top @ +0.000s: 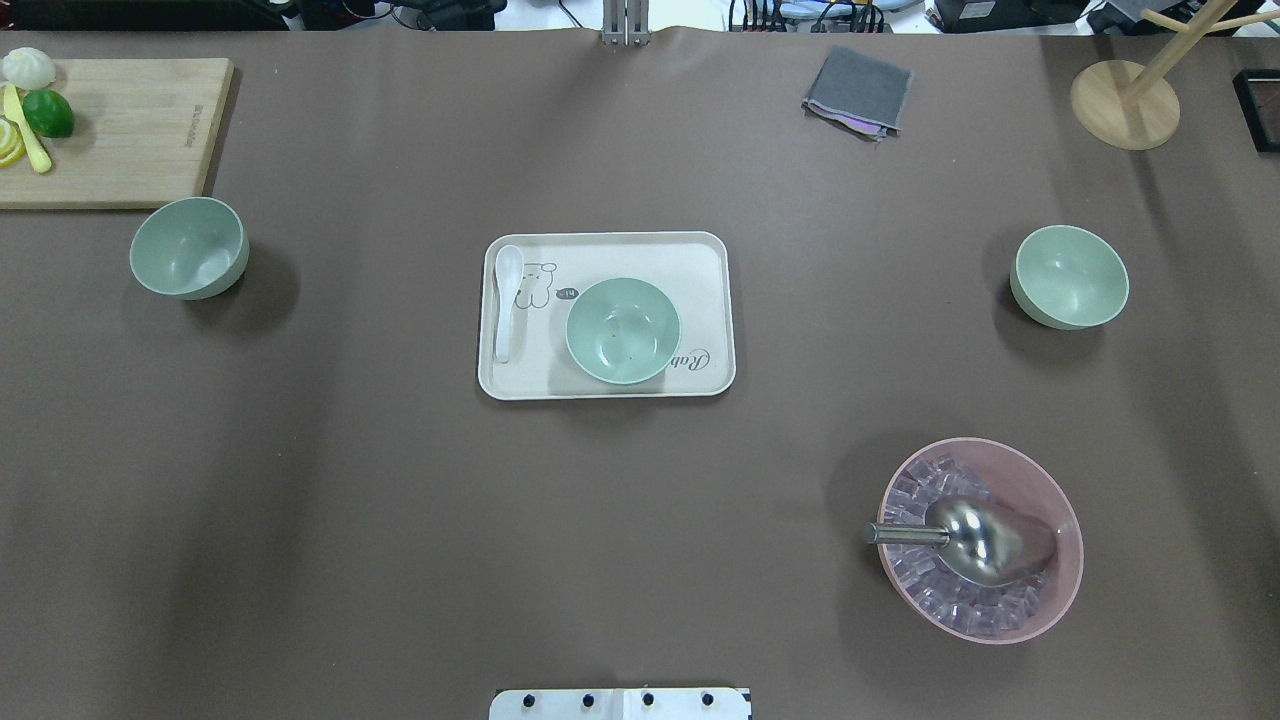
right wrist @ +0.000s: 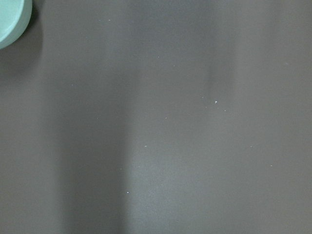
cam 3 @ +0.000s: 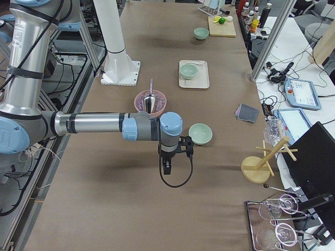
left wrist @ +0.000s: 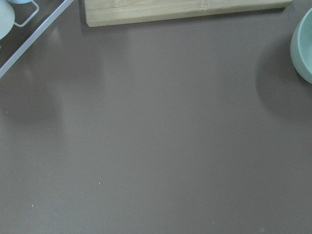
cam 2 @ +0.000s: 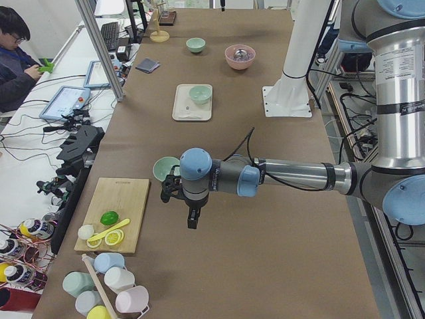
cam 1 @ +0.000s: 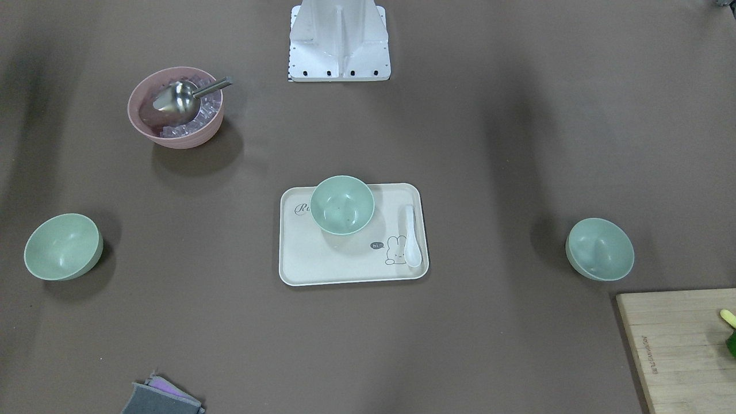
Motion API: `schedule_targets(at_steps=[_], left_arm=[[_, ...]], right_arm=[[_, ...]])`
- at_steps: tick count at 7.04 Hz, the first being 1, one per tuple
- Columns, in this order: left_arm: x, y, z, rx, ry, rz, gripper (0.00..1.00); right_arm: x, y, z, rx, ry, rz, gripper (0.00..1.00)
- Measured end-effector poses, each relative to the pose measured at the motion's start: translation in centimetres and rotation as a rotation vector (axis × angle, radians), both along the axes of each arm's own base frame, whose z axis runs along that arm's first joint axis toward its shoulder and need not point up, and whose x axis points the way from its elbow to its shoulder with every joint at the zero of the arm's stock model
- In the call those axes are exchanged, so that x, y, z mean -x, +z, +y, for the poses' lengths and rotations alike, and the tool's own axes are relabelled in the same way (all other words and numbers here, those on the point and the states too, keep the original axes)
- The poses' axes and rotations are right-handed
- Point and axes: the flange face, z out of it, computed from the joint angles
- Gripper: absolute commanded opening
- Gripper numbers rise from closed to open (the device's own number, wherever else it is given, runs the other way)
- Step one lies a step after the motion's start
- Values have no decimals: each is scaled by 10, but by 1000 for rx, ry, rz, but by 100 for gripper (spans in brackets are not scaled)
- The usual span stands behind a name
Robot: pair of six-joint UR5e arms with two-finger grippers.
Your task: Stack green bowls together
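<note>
Three pale green bowls stand apart. One bowl (top: 622, 330) sits on the cream tray (top: 705, 262) mid-table. One bowl (top: 189, 247) is at the table's left by the cutting board, and one bowl (top: 1069, 277) is at the right. My left gripper (cam 2: 192, 219) hangs above the table just short of the left bowl (cam 2: 164, 168); I cannot tell if it is open. My right gripper (cam 3: 166, 167) hangs beside the right bowl (cam 3: 200, 134); I cannot tell its state either. The wrist views catch the bowl edges (left wrist: 304, 44) (right wrist: 9, 22), and the left one also the cutting board and cup rack.
A pink bowl (top: 1040, 600) with ice cubes and a metal scoop (top: 975, 540) stands front right. A wooden cutting board (top: 120, 140) with fruit lies far left. A grey cloth (top: 858, 92) and a wooden stand (top: 1125, 100) lie at the back. A white spoon (top: 505, 300) lies on the tray.
</note>
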Motion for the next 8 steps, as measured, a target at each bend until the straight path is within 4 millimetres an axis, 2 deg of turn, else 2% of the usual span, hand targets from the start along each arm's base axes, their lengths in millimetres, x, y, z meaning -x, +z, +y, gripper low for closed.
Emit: schedule_targets(at_steps=[2, 4, 8], left_arm=[[-2, 0, -1, -2, 4, -7, 98], [-2, -4, -5, -10, 5, -8, 98], [-4, -39, -43, -77, -6, -1, 98]], right_arm=[[0, 0, 0, 0, 0, 0, 100], [0, -11, -3, -29, 0, -1, 100], [2, -42, -17, -245, 8, -24, 100]])
